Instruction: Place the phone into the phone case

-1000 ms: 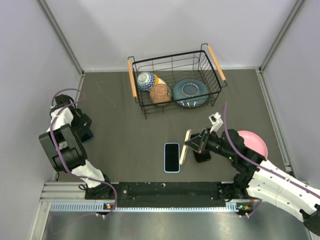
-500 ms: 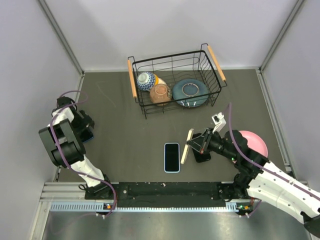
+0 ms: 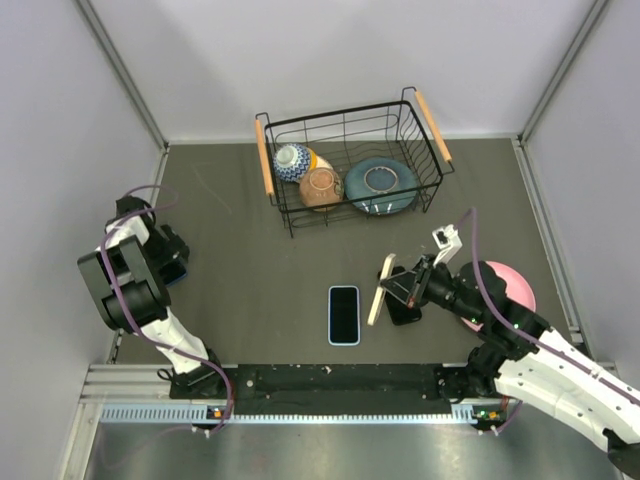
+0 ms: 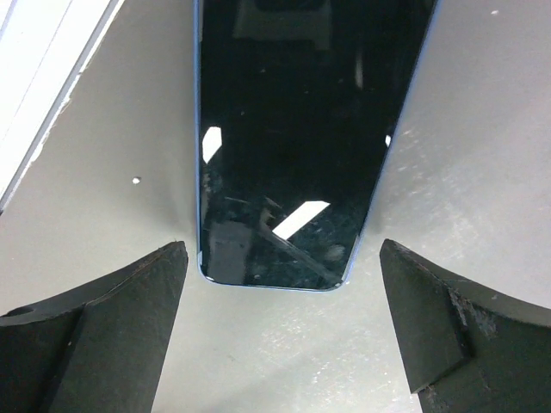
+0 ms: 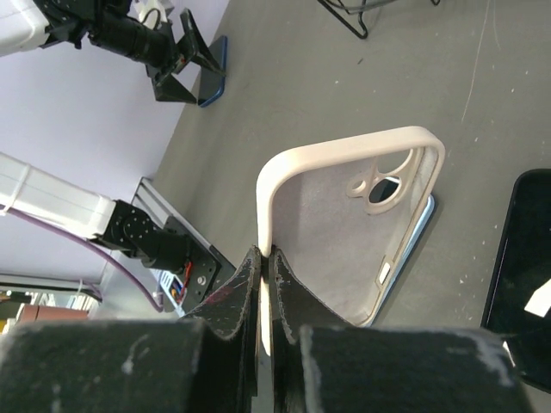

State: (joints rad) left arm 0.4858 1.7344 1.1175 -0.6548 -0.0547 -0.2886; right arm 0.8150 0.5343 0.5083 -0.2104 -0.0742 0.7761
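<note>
A: Rightward goes the right arm since 1 second ago, carrying the phone case (image 5: 336,232). It hangs tilted on edge, just right of centre in the lower half of the top view.

B: Claws?

A: Clamped on the case's rim, that's the right gripper (image 5: 264,256). The left gripper (image 4: 284,258) stands wide apart, astride 1 end of the blue-edged phone (image 4: 293,129), flat at far left.

B: Step?

A: Picking up that phone, I judge. Next it must lower and close across the 2 long edges. The middle phone (image 3: 343,314) lies at bottom centre.
</note>
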